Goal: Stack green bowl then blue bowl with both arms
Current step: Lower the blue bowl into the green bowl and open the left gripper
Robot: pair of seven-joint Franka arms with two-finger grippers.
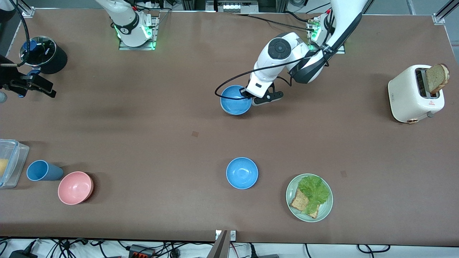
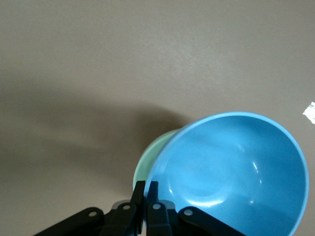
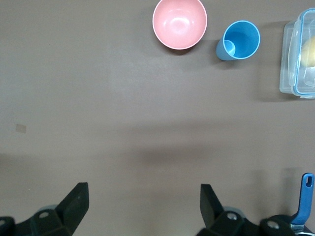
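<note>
stack looks nearly done: left gripper [image 2: 146,206] pinches the rim of the blue bowl [image 2: 231,172], tilted into the green bowl [image 2: 155,155] mid-bench, release pending; right gripper [image 3: 142,206] waits wide open at the right arm's end.

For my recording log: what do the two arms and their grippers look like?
Both arms are glossy white with dark grey round joint caps and black cables; green lights glow at their bases. The left gripper is black with slim fingers under a white wrist block. The right gripper has black wedge-shaped fingers.
</note>
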